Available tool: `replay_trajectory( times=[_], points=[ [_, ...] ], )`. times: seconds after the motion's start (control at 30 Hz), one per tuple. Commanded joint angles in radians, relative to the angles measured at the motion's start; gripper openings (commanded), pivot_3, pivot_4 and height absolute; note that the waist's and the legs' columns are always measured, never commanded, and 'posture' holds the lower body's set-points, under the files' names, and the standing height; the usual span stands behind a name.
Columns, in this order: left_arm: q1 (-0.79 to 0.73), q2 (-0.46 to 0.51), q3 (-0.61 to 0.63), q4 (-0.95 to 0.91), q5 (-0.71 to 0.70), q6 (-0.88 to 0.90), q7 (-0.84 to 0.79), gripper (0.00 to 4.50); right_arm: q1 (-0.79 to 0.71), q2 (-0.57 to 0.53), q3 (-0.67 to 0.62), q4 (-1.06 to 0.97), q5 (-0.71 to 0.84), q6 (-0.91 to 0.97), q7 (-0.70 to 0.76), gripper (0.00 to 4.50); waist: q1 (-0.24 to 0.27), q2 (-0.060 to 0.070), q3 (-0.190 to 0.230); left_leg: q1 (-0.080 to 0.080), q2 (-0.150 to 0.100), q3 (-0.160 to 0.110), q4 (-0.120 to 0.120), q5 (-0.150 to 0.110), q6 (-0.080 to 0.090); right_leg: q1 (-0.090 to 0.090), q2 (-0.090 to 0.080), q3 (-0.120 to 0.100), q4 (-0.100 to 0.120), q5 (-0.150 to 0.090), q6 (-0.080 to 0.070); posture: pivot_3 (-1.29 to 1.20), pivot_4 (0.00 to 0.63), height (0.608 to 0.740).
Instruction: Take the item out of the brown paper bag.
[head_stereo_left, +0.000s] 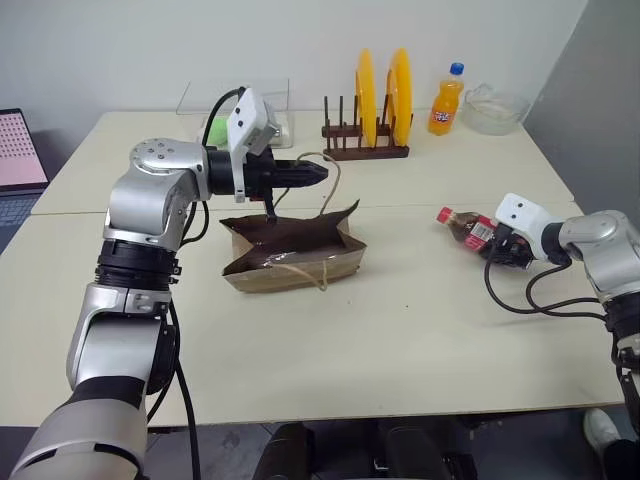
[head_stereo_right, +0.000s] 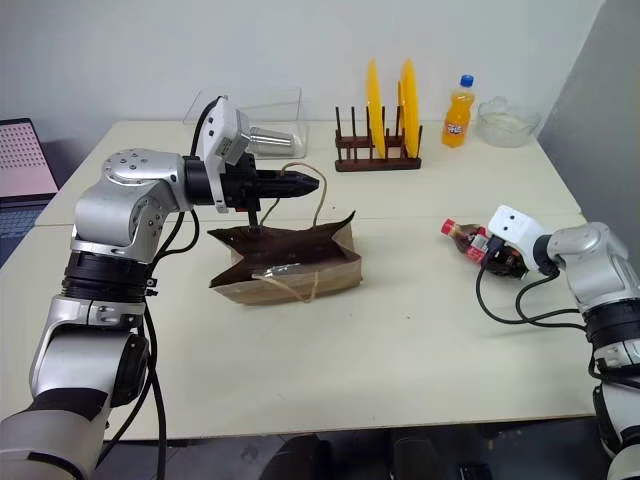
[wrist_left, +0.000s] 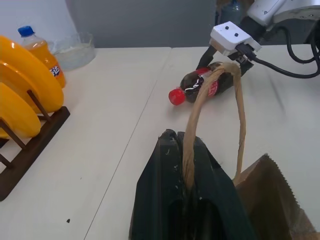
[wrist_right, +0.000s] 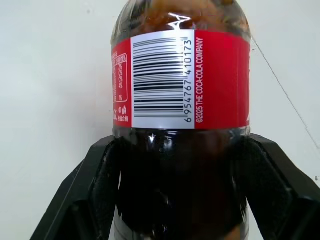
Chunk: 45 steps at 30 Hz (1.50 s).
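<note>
The brown paper bag (head_stereo_left: 290, 255) stands open on the table in front of me. My left gripper (head_stereo_left: 318, 172) hangs above it, shut on one cord handle (wrist_left: 215, 100) and holding that loop up; the other handle droops over the bag's front. The item, a small dark cola bottle (head_stereo_left: 462, 226) with a red cap and red label, is outside the bag at the right. It lies sideways just over the table top with its cap toward the bag. My right gripper (head_stereo_left: 497, 245) is shut on the bottle's lower body (wrist_right: 180, 75), one finger on each side.
At the back of the table stand a wooden rack (head_stereo_left: 365, 150) with two yellow plates, an orange soda bottle (head_stereo_left: 446, 100), a glass bowl (head_stereo_left: 495, 108) and a clear plastic box (head_stereo_left: 250, 105). A laptop (head_stereo_left: 20, 150) sits at the far left.
</note>
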Motion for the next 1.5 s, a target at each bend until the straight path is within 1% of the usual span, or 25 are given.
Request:
replay_trajectory(
  times=[0.03,0.07,0.1,0.13,0.27,0.37,0.47,0.57,0.6,0.67,0.7,0.77,0.83,0.9,0.93,0.97,1.0,1.1,1.13,1.23,1.3,1.33,1.4,1.43,1.5],
  points=[
    [-0.006,0.01,0.022,-0.035,-0.006,-0.017,0.001,0.0,-0.053,-0.009,-0.018,0.05,-0.016,-0.043,0.023,3.76,0.001,0.0,0.0,0.0,0.0,0.0,0.0,0.0,0.0,0.0,0.0,0.0,0.0,0.0,0.0,0.0,0.15,0.74],
    [-0.006,0.01,0.022,-0.035,-0.006,-0.017,0.002,0.0,-0.061,-0.009,-0.019,0.065,-0.018,-0.049,0.028,3.96,0.001,0.0,0.0,0.0,0.0,0.0,0.0,0.0,0.0,0.0,0.0,0.0,0.0,0.0,0.0,0.0,0.15,0.74],
    [-0.006,0.01,0.023,-0.034,-0.006,-0.018,0.002,0.0,-0.067,-0.01,-0.022,0.079,-0.019,-0.054,0.033,4.34,0.001,0.0,0.0,0.0,0.0,0.0,0.0,0.0,0.0,0.0,0.0,0.0,0.0,0.0,0.0,0.0,0.15,0.74],
    [-0.006,0.011,0.023,-0.034,-0.006,-0.019,0.002,0.0,-0.073,-0.015,-0.025,0.088,-0.018,-0.059,0.04,4.47,0.001,0.0,0.0,0.0,0.0,0.0,0.0,0.0,0.0,0.0,0.0,0.0,0.0,0.0,0.0,0.0,0.15,0.74],
    [-0.002,0.011,0.024,-0.033,-0.005,-0.021,0.005,0.0,-0.067,-0.057,-0.056,0.054,0.011,-0.077,0.091,4.47,0.001,0.0,0.0,0.0,0.0,0.0,0.0,0.0,0.0,0.0,0.0,0.0,0.0,0.0,0.0,0.0,0.15,0.74],
    [0.0,0.013,0.026,-0.028,-0.003,-0.027,0.007,0.0,-0.011,-0.138,-0.136,-0.109,0.078,-0.09,0.152,4.47,0.002,0.001,0.001,0.0,0.0,0.0,0.0,0.0,0.0,0.0,0.0,0.0,0.0,0.0,0.0,0.0,0.15,0.74],
    [-0.004,0.014,0.03,-0.011,0.0,-0.036,0.013,0.0,0.106,-0.183,-0.277,-0.348,0.241,-0.022,0.222,4.47,0.004,0.001,0.001,-0.001,0.0,-0.001,0.0,0.0,0.0,0.0,0.0,-0.001,0.0,0.0,0.001,0.0,0.15,0.74],
    [-0.027,0.009,0.031,0.031,0.009,-0.047,0.025,0.0,0.251,-0.128,-0.478,-0.678,0.441,0.162,0.152,4.47,0.001,0.001,0.001,0.0,0.001,-0.002,0.0,0.0,0.0,0.002,0.0,-0.002,0.0,-0.002,0.003,0.0,0.15,0.74],
    [-0.039,0.005,0.029,0.052,0.018,-0.056,0.034,0.0,0.294,-0.089,-0.532,-0.789,0.504,0.227,0.102,4.47,0.002,0.001,0.001,0.001,0.001,-0.002,0.0,0.0,0.0,0.002,0.0,-0.002,0.0,-0.002,0.004,0.0,0.15,0.74],
    [-0.062,0.001,0.026,0.092,0.035,-0.077,0.05,0.0,0.356,0.019,-0.593,-0.984,0.606,0.319,-0.032,4.47,0.003,0.0,0.001,0.001,0.001,-0.004,0.001,0.0,0.0,0.002,0.0,-0.003,0.001,-0.003,0.006,0.0,0.15,0.74],
    [-0.07,-0.003,0.028,0.11,0.043,-0.093,0.058,0.0,0.377,0.077,-0.605,-1.065,0.646,0.358,-0.104,4.47,0.003,0.0,0.001,0.001,0.001,-0.005,0.001,0.0,0.0,0.003,0.0,-0.003,0.001,-0.003,0.006,0.0,0.15,0.74],
    [-0.08,0.003,0.024,0.137,0.053,-0.111,0.047,0.0,0.417,0.189,-0.56,-1.212,0.676,0.396,-0.234,4.47,0.004,0.0,0.001,0.001,0.0,-0.004,0.001,0.0,0.0,0.003,0.0,-0.002,0.001,-0.003,0.006,0.0,0.15,0.74],
    [-0.09,0.012,0.015,0.163,0.072,-0.133,0.037,0.0,0.437,0.251,-0.504,-1.291,0.674,0.417,-0.315,4.47,0.004,0.0,0.0,0.001,0.0,-0.004,0.001,0.0,-0.001,0.002,-0.001,-0.002,0.001,-0.003,0.006,0.0,0.15,0.74],
    [-0.104,0.018,0.01,0.196,0.093,-0.154,0.043,0.0,0.445,0.298,-0.438,-1.317,0.649,0.422,-0.375,4.47,0.004,0.0,0.0,0.001,0.0,-0.004,0.001,0.0,0.0,0.002,-0.001,-0.002,0.001,-0.003,0.006,0.0,0.15,0.74],
    [-0.111,0.02,0.009,0.212,0.103,-0.161,0.044,0.4,0.447,0.316,-0.407,-1.315,0.633,0.414,-0.397,4.5,0.004,-0.001,0.0,0.001,-0.001,-0.004,0.001,0.0,0.0,0.002,-0.001,-0.002,0.0,-0.003,0.006,0.0,0.15,0.74],
    [-0.118,0.023,0.007,0.227,0.112,-0.177,0.04,0.54,0.445,0.324,-0.379,-1.299,0.612,0.397,-0.408,4.5,0.005,-0.001,0.0,0.001,0.0,-0.004,0.001,0.0,0.0,0.002,0.0,-0.002,0.0,-0.003,0.006,0.0,0.15,0.74],
    [-0.122,0.025,0.007,0.237,0.12,-0.192,0.036,0.8,0.443,0.329,-0.358,-1.283,0.595,0.382,-0.413,4.5,0.005,-0.001,0.0,0.0,0.0,-0.004,0.001,0.0,0.0,0.002,0.0,-0.002,0.0,-0.003,0.006,0.0,0.15,0.74],
    [-0.125,0.036,0.017,0.238,0.128,-0.21,0.03,1.71,0.434,0.334,-0.315,-1.235,0.571,0.343,-0.407,4.5,0.004,-0.001,0.0,0.0,-0.001,-0.004,0.001,0.0,0.0,0.002,0.0,-0.002,0.0,-0.003,0.006,0.0,0.15,0.74],
    [-0.123,0.041,0.021,0.232,0.129,-0.208,0.035,2.08,0.434,0.334,-0.303,-1.22,0.564,0.33,-0.402,4.5,0.004,-0.001,0.0,0.0,-0.001,-0.004,0.001,0.0,0.0,0.002,0.0,-0.002,0.0,-0.003,0.006,0.0,0.15,0.74],
    [-0.106,0.064,0.039,0.187,0.124,-0.182,0.051,2.98,0.435,0.334,-0.28,-1.176,0.556,0.287,-0.382,4.5,0.003,-0.001,0.0,0.0,0.0,-0.004,0.001,0.0,0.0,0.002,0.0,-0.002,0.0,-0.003,0.006,0.0,0.15,0.74],
    [-0.068,0.092,0.052,0.118,0.111,-0.156,0.055,3.65,0.431,0.332,-0.273,-1.148,0.557,0.262,-0.367,4.5,0.002,-0.001,0.0,0.0,0.0,-0.004,0.001,0.0,0.0,0.001,0.0,-0.002,0.0,-0.003,0.006,0.0,0.15,0.74],
    [-0.03,0.114,0.063,0.063,0.103,-0.144,0.054,3.9,0.429,0.33,-0.271,-1.131,0.553,0.243,-0.356,4.5,-0.001,-0.001,0.0,0.0,0.0,-0.004,0.001,0.0,0.0,0.001,0.0,-0.002,0.0,-0.003,0.006,0.0,0.15,0.74],
    [0.035,0.147,0.082,-0.027,0.094,-0.121,0.066,3.9,0.428,0.327,-0.266,-1.104,0.544,0.213,-0.342,4.5,-0.003,-0.001,0.0,0.001,-0.001,-0.004,0.0,0.0,0.0,0.002,0.0,-0.001,0.001,-0.003,0.006,0.0,0.15,0.74],
    [0.091,0.169,0.111,-0.093,0.084,-0.098,0.086,3.9,0.429,0.325,-0.268,-1.08,0.537,0.194,-0.332,4.5,-0.002,-0.001,0.0,0.001,0.0,-0.004,0.0,0.0,0.0,0.001,0.0,-0.001,0.001,-0.003,0.006,0.0,0.15,0.74],
    [0.18,0.188,0.173,-0.194,0.075,-0.052,0.163,3.9,0.43,0.32,-0.273,-1.039,0.525,0.159,-0.316,4.5,-0.002,-0.001,0.0,0.002,0.0,-0.004,0.0,0.0,0.0,0.002,0.0,-0.001,0.001,-0.003,0.006,0.0,0.15,0.74]
  ],
)
